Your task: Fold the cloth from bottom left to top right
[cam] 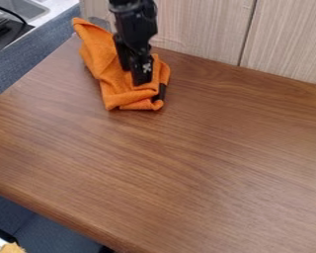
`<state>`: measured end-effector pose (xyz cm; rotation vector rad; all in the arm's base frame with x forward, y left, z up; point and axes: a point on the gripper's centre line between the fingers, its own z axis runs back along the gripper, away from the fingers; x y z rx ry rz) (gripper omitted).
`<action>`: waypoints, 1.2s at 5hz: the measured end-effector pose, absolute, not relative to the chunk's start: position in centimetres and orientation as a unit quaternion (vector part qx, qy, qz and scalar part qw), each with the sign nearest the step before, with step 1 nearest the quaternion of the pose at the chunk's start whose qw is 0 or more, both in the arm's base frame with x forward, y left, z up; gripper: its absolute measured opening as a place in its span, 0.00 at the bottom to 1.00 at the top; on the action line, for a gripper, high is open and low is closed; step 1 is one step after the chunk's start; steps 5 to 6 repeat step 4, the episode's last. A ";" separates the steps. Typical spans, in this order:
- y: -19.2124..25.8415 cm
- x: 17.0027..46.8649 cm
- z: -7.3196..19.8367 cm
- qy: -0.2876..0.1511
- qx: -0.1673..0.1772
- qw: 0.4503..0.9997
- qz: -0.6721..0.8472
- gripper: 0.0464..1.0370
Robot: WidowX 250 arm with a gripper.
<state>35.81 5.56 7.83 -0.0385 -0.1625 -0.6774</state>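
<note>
The orange cloth [110, 74] lies crumpled at the surface's [187, 153] upper left, long axis slanting from upper left to lower right, its narrow end pointing upper left. The hand [142, 78] hangs over it; its opening and hold I cannot tell.

Flat brown wood-grain worktop [207, 163], near edge rounded; crumpled orange fabric cloth [111, 79] lies at its far corner.
</note>
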 end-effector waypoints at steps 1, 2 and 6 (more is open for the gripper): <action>5.6 35.9 9.7 -0.092 -0.021 0.938 -0.333 0.96; 5.3 35.7 12.8 -0.118 -0.028 0.933 -0.339 0.96; 6.4 35.3 15.7 -0.149 -0.019 0.930 -0.336 0.96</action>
